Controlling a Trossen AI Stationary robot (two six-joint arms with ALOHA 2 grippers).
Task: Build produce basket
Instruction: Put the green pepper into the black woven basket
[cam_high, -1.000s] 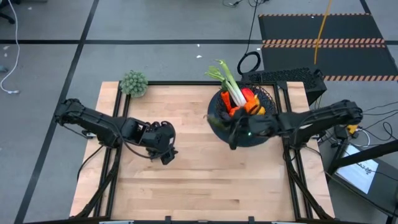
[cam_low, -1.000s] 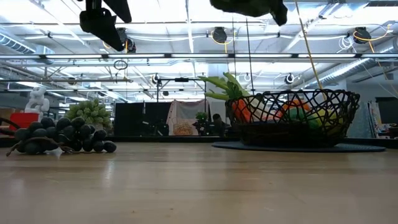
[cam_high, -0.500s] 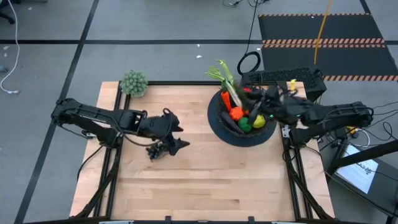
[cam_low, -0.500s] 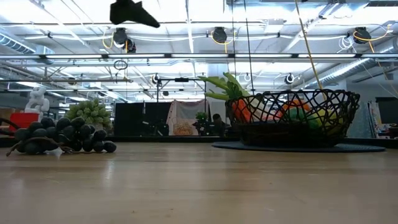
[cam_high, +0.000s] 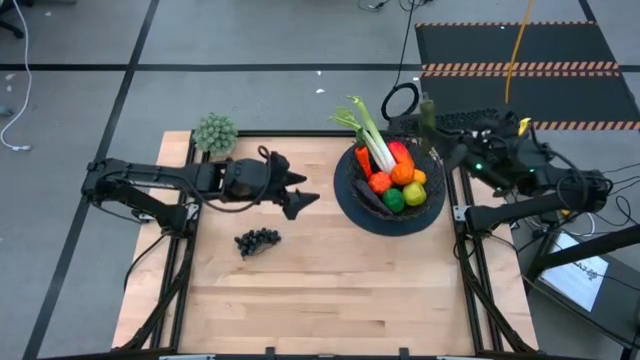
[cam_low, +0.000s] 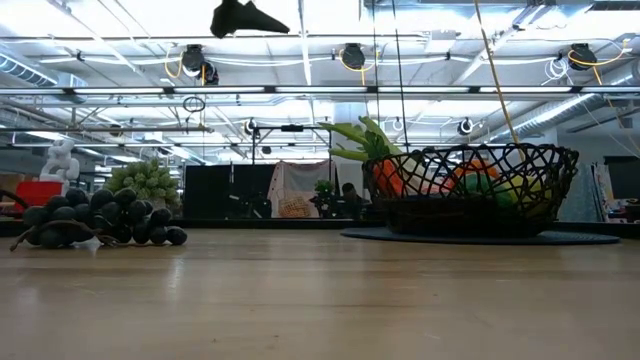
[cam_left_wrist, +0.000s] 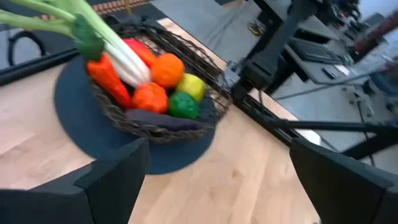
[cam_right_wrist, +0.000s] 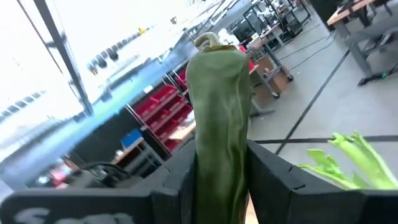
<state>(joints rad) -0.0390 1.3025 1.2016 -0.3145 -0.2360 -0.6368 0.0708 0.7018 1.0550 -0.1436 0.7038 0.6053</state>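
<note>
1. The right tool (cam_high: 428, 112) is raised beyond the counter's 2 o'clock corner, its fingers (cam_right_wrist: 273, 180) pinching the green pickle (cam_right_wrist: 219, 118), which stands upright between them.
2. The left tool (cam_high: 300, 200) hangs above the counter, near the middle toward 12 o'clock, with its fingers (cam_left_wrist: 109, 177) spread wide and nothing between them; in the low view it shows high up (cam_low: 248, 17).
3. The counter (cam_high: 320, 290) is pale wood.
4. The basket (cam_high: 348, 190) sits on a dark round mat at the counter's 2 o'clock area, just at 3 o'clock of the left tool.
5. The leek (cam_high: 372, 140) lies in the basket with its green leaves sticking out over the rim toward 11 o'clock.
6. The eggplant (cam_high: 370, 200) lies along the basket's 7 o'clock side.
7. The carrot (cam_high: 362, 160) lies beside the leek.
8. The grapes (cam_high: 256, 240) rest on the counter near its centre, at 7 o'clock of the left tool and well apart from the basket.
9. An orange (cam_high: 402, 172), a second orange (cam_high: 379, 183), a lime (cam_high: 394, 199) and a lemon (cam_high: 414, 193) are clustered in the basket.
</note>
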